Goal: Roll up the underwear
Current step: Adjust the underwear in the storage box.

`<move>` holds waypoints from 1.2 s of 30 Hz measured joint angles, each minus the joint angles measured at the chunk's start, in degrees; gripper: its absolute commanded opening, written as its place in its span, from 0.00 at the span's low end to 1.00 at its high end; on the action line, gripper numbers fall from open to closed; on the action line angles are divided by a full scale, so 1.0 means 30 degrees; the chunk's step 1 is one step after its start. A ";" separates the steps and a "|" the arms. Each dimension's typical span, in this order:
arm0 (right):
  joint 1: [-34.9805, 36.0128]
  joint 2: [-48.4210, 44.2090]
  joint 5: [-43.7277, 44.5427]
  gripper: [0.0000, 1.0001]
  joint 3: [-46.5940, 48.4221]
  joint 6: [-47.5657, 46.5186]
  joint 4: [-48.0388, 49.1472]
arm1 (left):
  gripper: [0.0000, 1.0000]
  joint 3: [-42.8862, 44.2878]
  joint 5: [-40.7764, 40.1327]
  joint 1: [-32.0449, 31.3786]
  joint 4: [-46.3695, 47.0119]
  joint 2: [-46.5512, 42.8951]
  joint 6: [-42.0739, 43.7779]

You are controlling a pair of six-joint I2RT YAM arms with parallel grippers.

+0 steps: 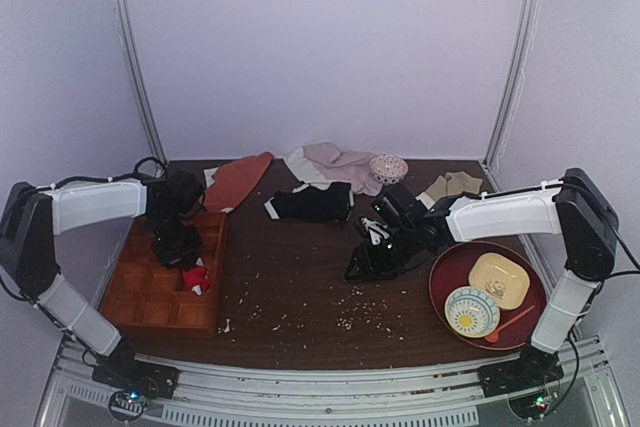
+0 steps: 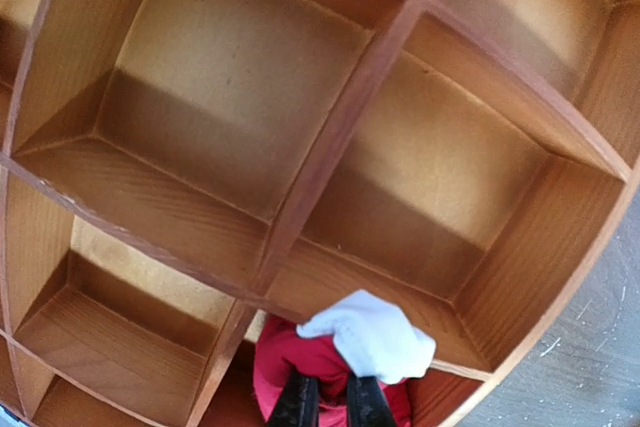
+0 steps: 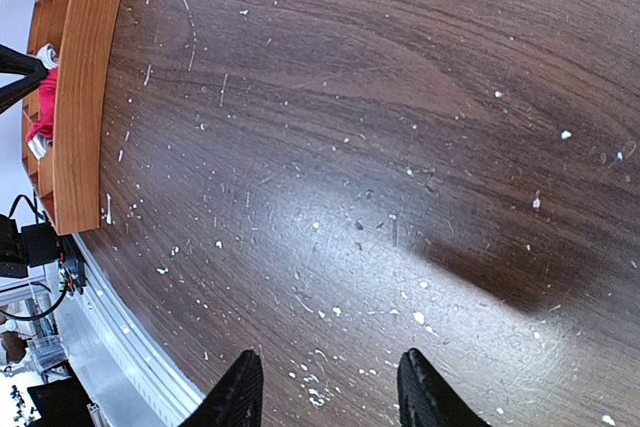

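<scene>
Left wrist view: underwear [image 2: 318,365], red bundle with a white fold on top, sits in a compartment of the wooden divided tray [image 2: 340,127], against the wall that borders the table. Left gripper [image 2: 332,405] fingers stand close together, pinching the red cloth from above. Neighbouring compartments in view show bare wood.

Top view: tray lies at the left side of the table [image 1: 300,287]; red bundle is in its right-hand column, toward the near end.

Right gripper [image 3: 325,387] hangs over bare tabletop mid-table, fingers apart, nothing between them. White crumbs scattered on the wood.

Far side: black briefs [image 1: 310,204], beige garment [image 1: 330,162], small patterned bowl [image 1: 388,167]. Right side: red round plate [image 1: 445,272] carrying a yellow dish [image 1: 499,280] and a striped bowl [image 1: 471,311].
</scene>
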 measured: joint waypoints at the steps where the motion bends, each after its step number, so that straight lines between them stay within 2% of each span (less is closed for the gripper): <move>1: 0.0000 0.0000 0.0000 0.46 0.0000 0.0000 0.0007 | 0.08 0.0000 0.0102 0.0066 -0.0007 0.0080 -0.0051; 12: 0.0000 -0.0182 0.0015 0.46 -0.0262 0.0080 0.0066 | 0.08 -0.0313 0.1078 0.0714 0.0160 0.0546 -0.0510; 28: 0.0000 -0.1144 0.0007 0.46 -0.1559 0.0583 0.1362 | 0.07 -0.0277 0.3942 0.2404 0.0036 0.1326 -0.2025; 34: 0.0000 -0.1523 0.0117 0.47 -0.2025 0.0576 0.1545 | 0.15 -0.0539 0.3636 0.2361 0.0204 0.0670 -0.2331; 36: 0.0000 -0.1690 0.0168 0.48 -0.2076 0.0576 0.1559 | 0.21 -0.0634 0.3344 0.2324 0.0306 0.0138 -0.2368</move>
